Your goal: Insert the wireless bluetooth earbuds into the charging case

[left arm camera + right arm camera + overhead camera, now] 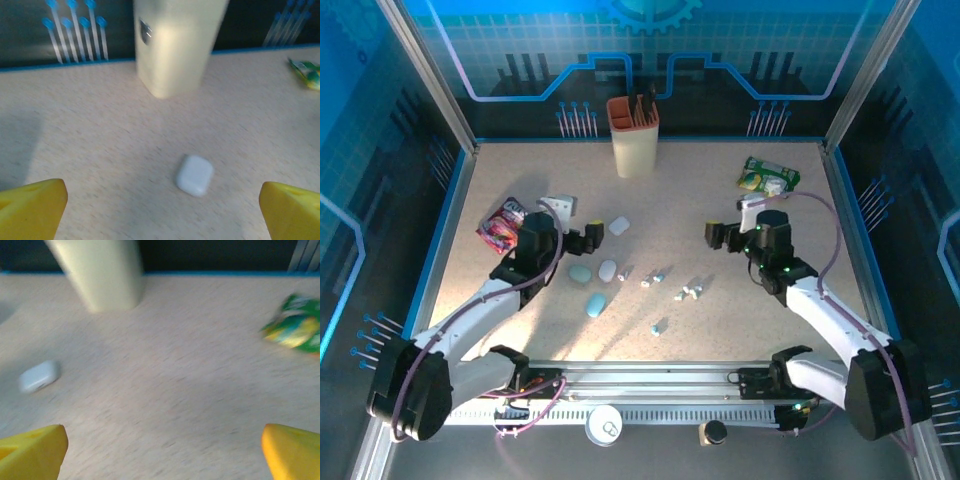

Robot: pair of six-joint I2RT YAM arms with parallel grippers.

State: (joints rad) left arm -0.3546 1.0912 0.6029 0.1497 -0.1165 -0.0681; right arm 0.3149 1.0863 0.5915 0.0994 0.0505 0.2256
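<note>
**Arm pose.** The left arm is reaching forward from its base over the left half of the table [520, 170]. It is holding the left gripper [592, 237] turned toward the table's middle, just beside a white case [619, 226]. The right arm is reaching forward on the opposite side, with the right gripper [712, 236] facing inward toward the left one. In each wrist view the yellow fingertips, left [35, 205] and right [32, 450], are standing wide apart at the lower corners. A white case is lying between the left ones and only bare table between the right ones, and neither gripper is holding anything.

**Task items.** The earbuds [695, 290] are lying loose on the table in a scatter between the two arms, nearer the bases than either gripper and apart from every case. A second white case [608, 270], a teal case [581, 273] and a pale blue case [595, 304] are lying left of the scatter.

**Limits of view.**
- Both wrist views are blurring.
- The frame edge is cutting off the fingers and the top of the cream container [634, 135].
- The earbuds are too small to tell their orientation.
- I cannot tell whether any case lid is open.
- A green packet [768, 177] is smearing in the right wrist view.
</note>
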